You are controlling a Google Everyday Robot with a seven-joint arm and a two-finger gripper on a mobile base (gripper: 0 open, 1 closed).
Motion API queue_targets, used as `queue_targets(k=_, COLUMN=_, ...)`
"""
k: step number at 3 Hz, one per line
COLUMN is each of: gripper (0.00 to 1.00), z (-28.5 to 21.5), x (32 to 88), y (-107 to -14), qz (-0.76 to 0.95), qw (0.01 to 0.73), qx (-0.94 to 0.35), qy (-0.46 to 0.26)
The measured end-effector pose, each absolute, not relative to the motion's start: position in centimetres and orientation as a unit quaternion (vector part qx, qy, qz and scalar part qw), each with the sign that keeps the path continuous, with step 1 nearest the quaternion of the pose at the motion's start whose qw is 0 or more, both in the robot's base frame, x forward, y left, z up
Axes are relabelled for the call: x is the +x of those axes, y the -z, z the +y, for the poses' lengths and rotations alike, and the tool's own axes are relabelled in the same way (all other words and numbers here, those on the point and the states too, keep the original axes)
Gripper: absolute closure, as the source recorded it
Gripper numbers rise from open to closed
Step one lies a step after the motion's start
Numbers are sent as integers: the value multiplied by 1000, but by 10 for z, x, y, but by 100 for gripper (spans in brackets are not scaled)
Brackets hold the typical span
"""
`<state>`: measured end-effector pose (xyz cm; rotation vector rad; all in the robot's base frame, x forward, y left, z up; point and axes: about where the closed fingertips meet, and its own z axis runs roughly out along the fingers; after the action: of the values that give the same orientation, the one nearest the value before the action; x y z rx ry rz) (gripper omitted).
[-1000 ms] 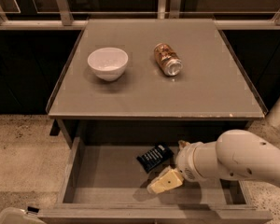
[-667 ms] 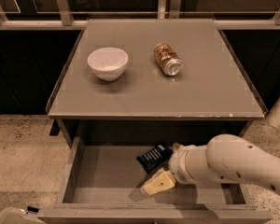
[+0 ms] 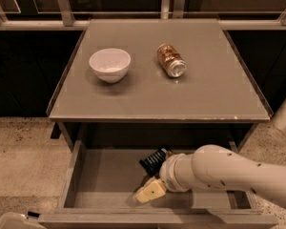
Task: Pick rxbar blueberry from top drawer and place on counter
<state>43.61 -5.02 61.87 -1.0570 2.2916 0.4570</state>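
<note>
The rxbar blueberry [image 3: 153, 159] is a small dark bar with white lettering, lying at the back middle of the open top drawer [image 3: 105, 178], partly hidden by my arm. My gripper [image 3: 148, 192] reaches in from the right and sits low in the drawer, just in front of and below the bar; one cream finger [image 3: 151, 192] shows. The counter [image 3: 157, 89] lies above the drawer.
A white bowl [image 3: 109, 64] stands on the counter's left part. A gold-brown can [image 3: 170, 60] lies on its side to the right of the bowl. The drawer's front wall [image 3: 157, 218] lies just before my gripper. A rail runs behind the counter.
My gripper has moved left and a little forward inside the drawer, toward the bar. The bar, bowl and can have not moved.
</note>
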Motion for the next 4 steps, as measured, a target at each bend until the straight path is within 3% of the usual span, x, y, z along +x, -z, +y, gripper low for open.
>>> queue_targets(k=4, gripper=0, z=-43, x=460, y=-605, qz=854, qw=291, qx=-406, qy=-147)
